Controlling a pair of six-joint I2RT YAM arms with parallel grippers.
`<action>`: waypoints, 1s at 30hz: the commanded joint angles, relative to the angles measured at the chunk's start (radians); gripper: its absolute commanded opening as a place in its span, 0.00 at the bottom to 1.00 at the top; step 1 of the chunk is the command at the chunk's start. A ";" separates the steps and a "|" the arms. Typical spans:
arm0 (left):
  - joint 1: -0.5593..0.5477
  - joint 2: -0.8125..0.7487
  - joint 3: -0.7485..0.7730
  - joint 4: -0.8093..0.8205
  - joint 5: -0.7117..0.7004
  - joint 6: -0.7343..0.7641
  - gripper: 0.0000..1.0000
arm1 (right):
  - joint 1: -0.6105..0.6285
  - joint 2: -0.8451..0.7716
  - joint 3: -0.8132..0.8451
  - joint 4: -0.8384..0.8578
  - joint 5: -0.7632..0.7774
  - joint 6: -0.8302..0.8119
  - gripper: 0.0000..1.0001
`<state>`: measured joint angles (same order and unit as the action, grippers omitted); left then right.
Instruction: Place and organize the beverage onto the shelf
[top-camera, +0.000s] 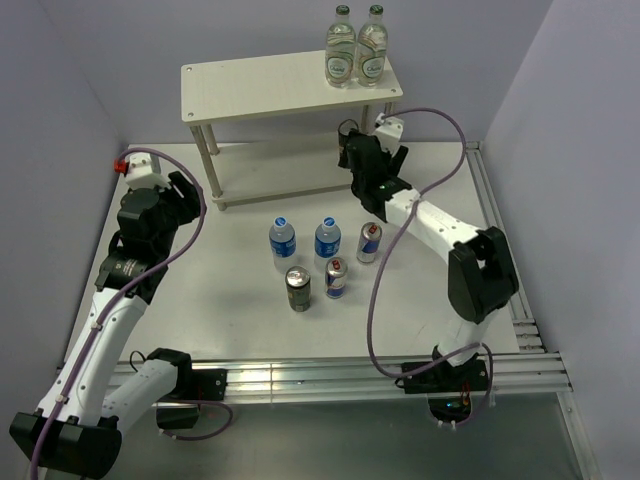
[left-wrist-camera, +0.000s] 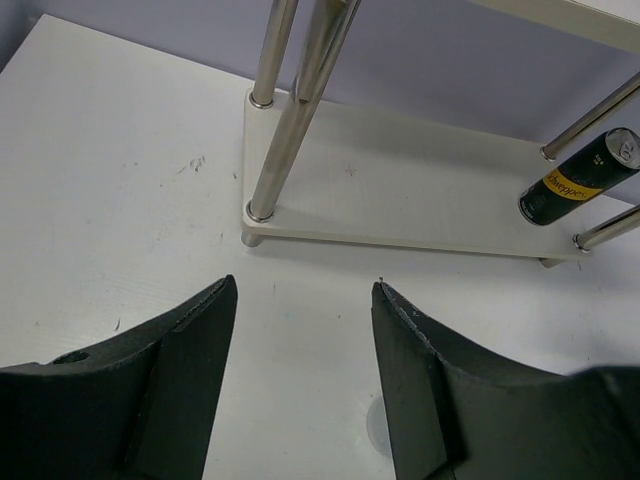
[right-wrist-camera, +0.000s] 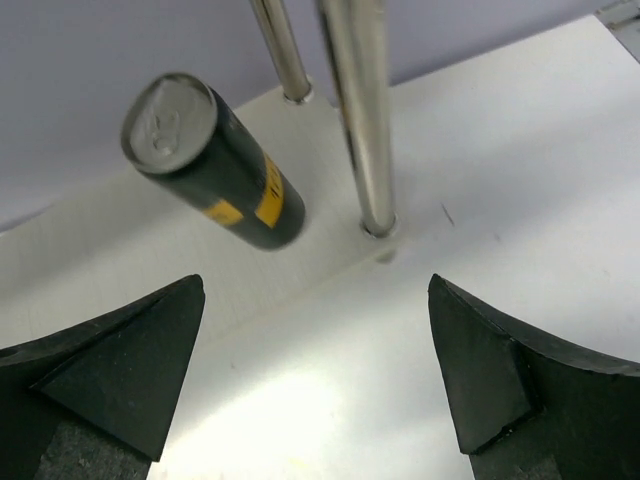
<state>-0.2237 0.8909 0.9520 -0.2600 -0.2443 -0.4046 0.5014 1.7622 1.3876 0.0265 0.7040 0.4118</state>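
The cream shelf (top-camera: 270, 85) stands at the back. One dark can with a yellow band stands at the right end of its lower board, seen in the left wrist view (left-wrist-camera: 578, 178) and the right wrist view (right-wrist-camera: 215, 165). On the table in front stand two water bottles (top-camera: 283, 243) (top-camera: 327, 240), two blue-and-silver cans (top-camera: 369, 241) (top-camera: 336, 277) and the other dark can (top-camera: 298, 288). My right gripper (top-camera: 352, 140) (right-wrist-camera: 316, 282) is open and empty, just in front of the shelved can. My left gripper (top-camera: 190, 195) (left-wrist-camera: 304, 282) is open and empty near the shelf's left legs (left-wrist-camera: 290, 110).
Two green-capped bottles (top-camera: 355, 50) stand at the right end of the top board. Walls close in on the left, back and right. Metal rails run along the near edge (top-camera: 330, 375) and the right edge (top-camera: 500, 230). A shelf leg (right-wrist-camera: 362, 120) stands close to my right gripper.
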 joint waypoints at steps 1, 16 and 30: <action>0.004 -0.026 0.001 0.021 -0.019 0.024 0.62 | 0.023 -0.139 -0.077 -0.074 0.006 0.073 1.00; 0.007 -0.024 0.005 0.016 -0.004 0.020 0.63 | 0.215 -0.767 -0.686 -0.232 0.060 0.251 1.00; -0.224 -0.046 0.040 -0.008 0.188 0.059 0.86 | 0.445 -0.799 -0.776 -0.353 0.118 0.390 1.00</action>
<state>-0.3496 0.8608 0.9504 -0.2569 -0.0765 -0.3737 0.9257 0.9722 0.6228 -0.3080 0.7708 0.7547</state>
